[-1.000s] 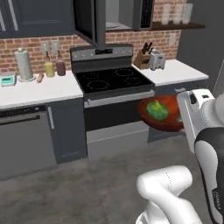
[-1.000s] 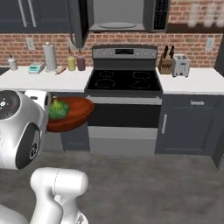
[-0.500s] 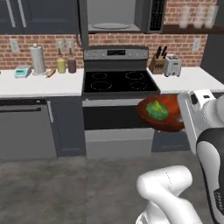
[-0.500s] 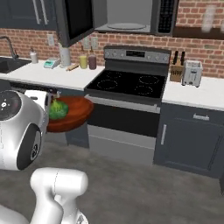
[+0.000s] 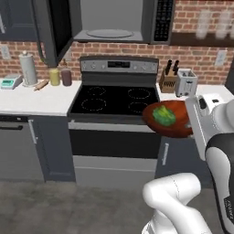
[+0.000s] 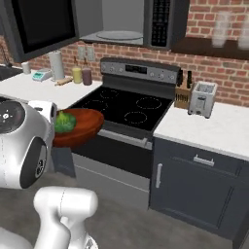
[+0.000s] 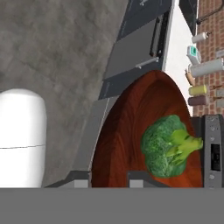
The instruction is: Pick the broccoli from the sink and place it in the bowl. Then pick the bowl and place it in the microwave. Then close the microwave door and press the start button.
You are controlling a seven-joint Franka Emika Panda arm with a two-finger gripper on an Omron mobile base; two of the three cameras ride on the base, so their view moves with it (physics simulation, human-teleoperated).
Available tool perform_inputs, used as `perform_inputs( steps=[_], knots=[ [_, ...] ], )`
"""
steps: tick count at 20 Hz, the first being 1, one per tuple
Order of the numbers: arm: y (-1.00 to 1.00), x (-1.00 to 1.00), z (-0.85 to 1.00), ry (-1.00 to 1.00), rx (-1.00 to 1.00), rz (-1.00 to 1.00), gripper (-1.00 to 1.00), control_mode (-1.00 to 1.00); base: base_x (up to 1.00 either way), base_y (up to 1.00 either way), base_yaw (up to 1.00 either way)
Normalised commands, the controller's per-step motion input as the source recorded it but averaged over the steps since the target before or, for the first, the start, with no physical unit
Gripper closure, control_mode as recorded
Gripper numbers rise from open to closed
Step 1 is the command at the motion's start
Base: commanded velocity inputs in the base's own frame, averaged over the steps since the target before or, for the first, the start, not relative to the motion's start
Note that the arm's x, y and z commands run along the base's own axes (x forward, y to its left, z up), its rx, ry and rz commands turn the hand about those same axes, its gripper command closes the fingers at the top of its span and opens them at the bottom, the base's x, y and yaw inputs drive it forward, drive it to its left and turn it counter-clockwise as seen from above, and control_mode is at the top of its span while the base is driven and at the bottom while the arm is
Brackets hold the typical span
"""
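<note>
The gripper [image 7: 109,178] is clamped on the near rim of the bowl [image 7: 144,131], one dark fingertip [image 7: 141,178] inside the rim and the other outside it, so the whole reddish-brown bowl hangs from a single edge pinch. The broccoli [image 7: 168,146] lies loose inside the bowl, off to one side of the floor rather than at its middle. In the left base view the bowl [image 5: 170,119] is carried in the air just in front of the stove [image 5: 116,98], near its front right corner, with the broccoli [image 5: 163,115] showing above the rim; the right base view shows the same bowl [image 6: 78,127] close beside the robot's wrist.

The microwave [image 5: 112,20] sits above the stove with its cavity open, and the microwave door [image 5: 51,27] is swung out to the left.

The main risk, as I judge it, is the lift: the bowl must rise well above the stovetop and go in level. With a grip on one edge only, any tilt or jolt could roll the broccoli out or let the bowl slip and rotate in the fingers. A low approach could knock the bowl's far rim against the microwave's lower lip, and a wide swing to the left could catch the open door.
</note>
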Motion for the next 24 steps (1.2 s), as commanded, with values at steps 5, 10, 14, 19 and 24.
perform_inputs(
  steps=[5,10,14,19,24],
  knots=[
    [0.00,0.00,0.00,0.00,0.00,0.00,1.00,1.00,0.98,-0.47,0.23],
    [0.00,0.00,0.00,0.00,0.00,0.00,1.00,1.00,0.69,0.19,0.12],
    [0.00,0.00,0.00,0.00,0.00,0.00,1.00,1.00,0.66,0.03,0.09],
    [0.00,0.00,0.00,0.00,0.00,0.00,1.00,1.00,0.20,0.27,0.16],
    [0.00,0.00,0.00,0.00,0.00,0.00,1.00,1.00,0.10,0.48,0.20]
  ],
)
